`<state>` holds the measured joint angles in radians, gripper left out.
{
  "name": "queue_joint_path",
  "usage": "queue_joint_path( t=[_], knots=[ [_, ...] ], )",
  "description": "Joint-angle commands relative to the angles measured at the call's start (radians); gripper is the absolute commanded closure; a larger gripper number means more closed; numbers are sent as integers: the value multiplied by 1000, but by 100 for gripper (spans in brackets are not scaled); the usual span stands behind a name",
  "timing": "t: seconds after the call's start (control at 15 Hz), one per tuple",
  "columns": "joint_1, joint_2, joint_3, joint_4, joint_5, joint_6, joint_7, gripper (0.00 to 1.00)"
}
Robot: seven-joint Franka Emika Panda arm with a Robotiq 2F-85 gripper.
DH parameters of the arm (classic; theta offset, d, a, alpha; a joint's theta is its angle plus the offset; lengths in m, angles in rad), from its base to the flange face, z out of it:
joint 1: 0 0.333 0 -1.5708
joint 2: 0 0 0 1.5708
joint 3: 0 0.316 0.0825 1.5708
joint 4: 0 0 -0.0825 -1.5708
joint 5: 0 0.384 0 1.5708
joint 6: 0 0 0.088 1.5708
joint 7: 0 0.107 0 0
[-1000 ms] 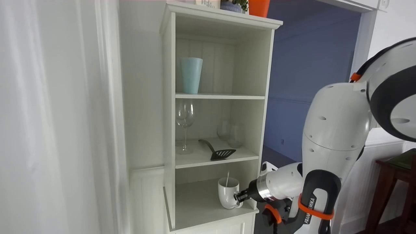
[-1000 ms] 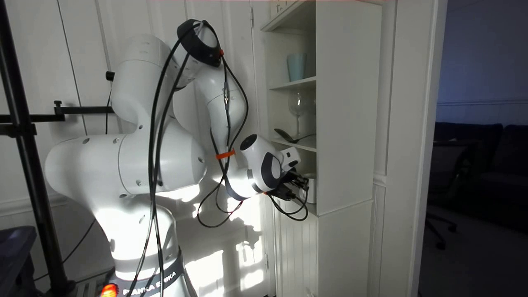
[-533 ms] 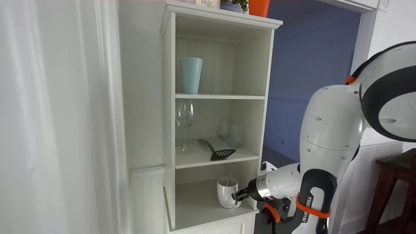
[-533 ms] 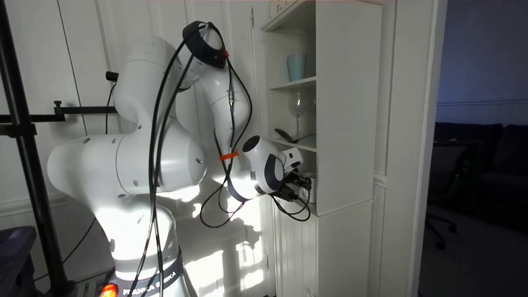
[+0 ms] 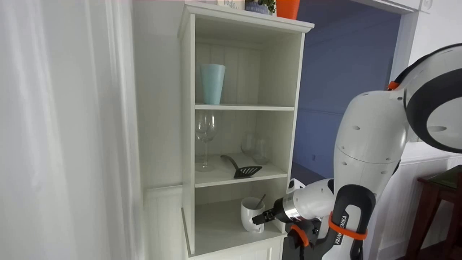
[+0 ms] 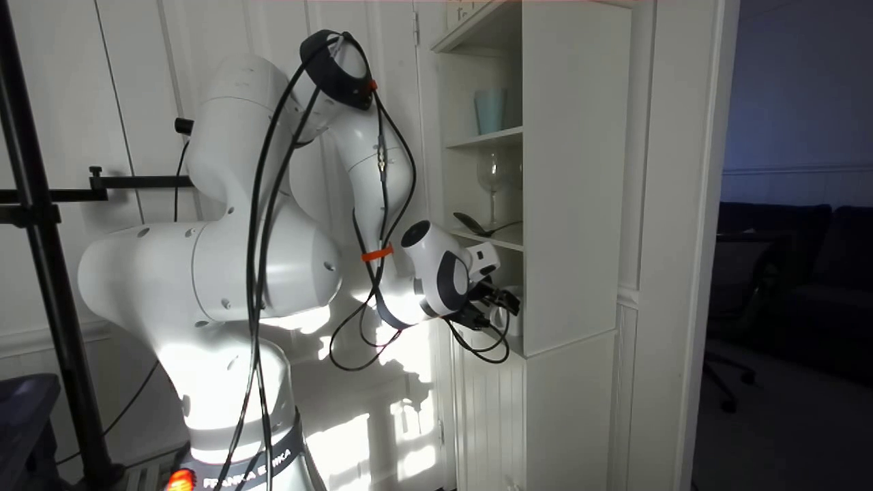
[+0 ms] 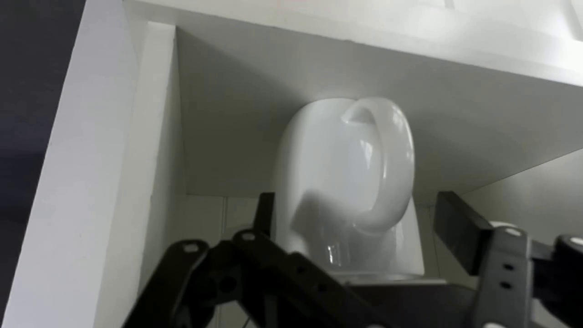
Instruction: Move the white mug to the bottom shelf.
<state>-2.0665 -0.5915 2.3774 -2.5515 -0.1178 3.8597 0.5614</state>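
The white mug [image 5: 248, 215] stands upright on the bottom shelf [image 5: 216, 231], near the right wall, with a thin utensil [image 5: 260, 201] leaning out of it. The handle [image 7: 397, 173] faces the camera in the wrist view, where the picture is upside down and the shelf floor lies at the top. My gripper [image 7: 360, 223] is open around the mug: one of its fingers [image 7: 264, 214] appears right beside the mug's side, and a gap separates the mug from the opposite finger. In an exterior view the gripper [image 5: 257, 219] covers part of the mug's lower right side.
The middle shelf above holds a black slotted spatula [image 5: 247, 171], a stemmed glass [image 5: 205, 133] and clear glasses at the right. A teal tumbler [image 5: 213, 83] stands on the upper shelf. The unit's side wall [image 7: 159, 136] is close to the mug.
The gripper has opened from shut and its tips have shifted left over the mug in an exterior view. The mug has turned slightly, its handle now more forward, and the utensil leans right.
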Motion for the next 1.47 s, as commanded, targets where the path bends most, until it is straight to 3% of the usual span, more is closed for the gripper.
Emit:
queue_joint_path(
  t=[0.0,0.33,0.47,0.8,1.0,1.13,1.4],
  knots=[
    [-13,104,19,-38,-74,-90,48,0],
    [-8,227,24,-74,-137,-238,90,0],
    [13,272,11,-87,-108,-359,84,0],
    [-28,486,72,-130,-123,-654,93,0],
    [20,624,45,-132,-98,-866,89,0],
    [21,704,41,-110,-144,-996,136,0],
    [-46,873,130,-72,-261,-1269,292,0]
  ],
)
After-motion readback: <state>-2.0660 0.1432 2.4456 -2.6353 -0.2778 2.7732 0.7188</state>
